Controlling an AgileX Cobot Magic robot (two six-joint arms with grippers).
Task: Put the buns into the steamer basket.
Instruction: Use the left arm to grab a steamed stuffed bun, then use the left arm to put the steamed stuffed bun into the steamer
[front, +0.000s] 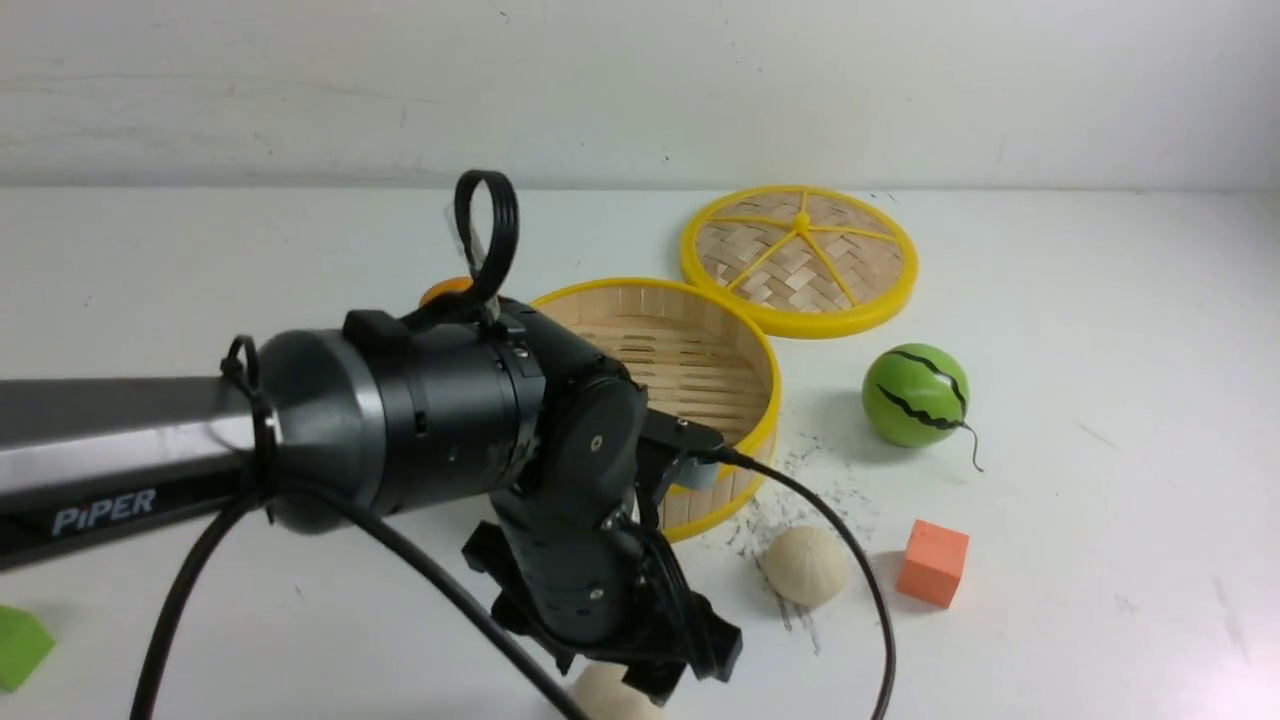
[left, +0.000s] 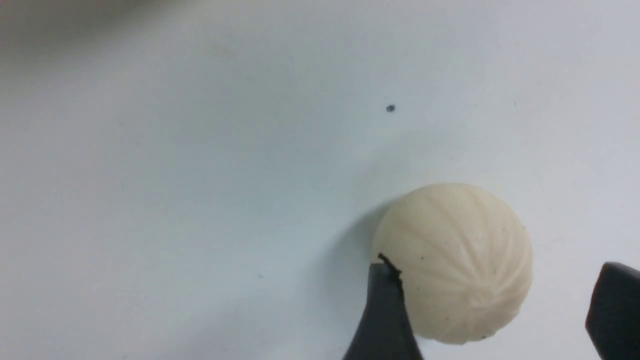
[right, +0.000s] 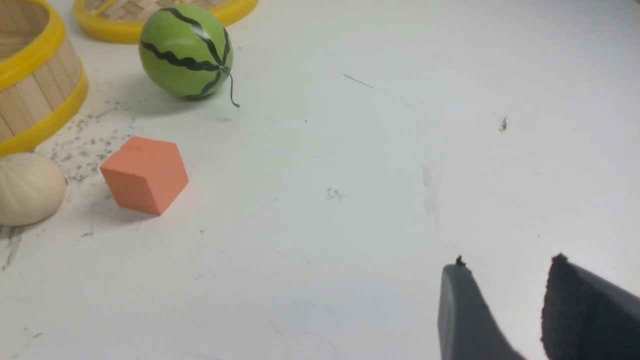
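One bun (left: 452, 262) lies on the white table between the jaws of my left gripper (left: 497, 270), which is open around it; one finger (left: 382, 315) touches its side and the other stands apart. In the front view this bun (front: 610, 697) shows under the left gripper (front: 640, 685) at the near edge. A second bun (front: 805, 565) lies just in front of the steamer basket (front: 745, 330) and shows in the right wrist view (right: 27, 190). The third bun is out of view. My right gripper (right: 507, 262) is empty, its jaws a little apart, over bare table.
The woven yellow-rimmed lid (front: 800, 260) lies behind the basket. A green watermelon ball (front: 915, 395) and an orange cube (front: 933, 562) sit right of the basket. An orange (front: 445, 290) peeks out behind my left arm. A green block (front: 20, 645) lies at the near left.
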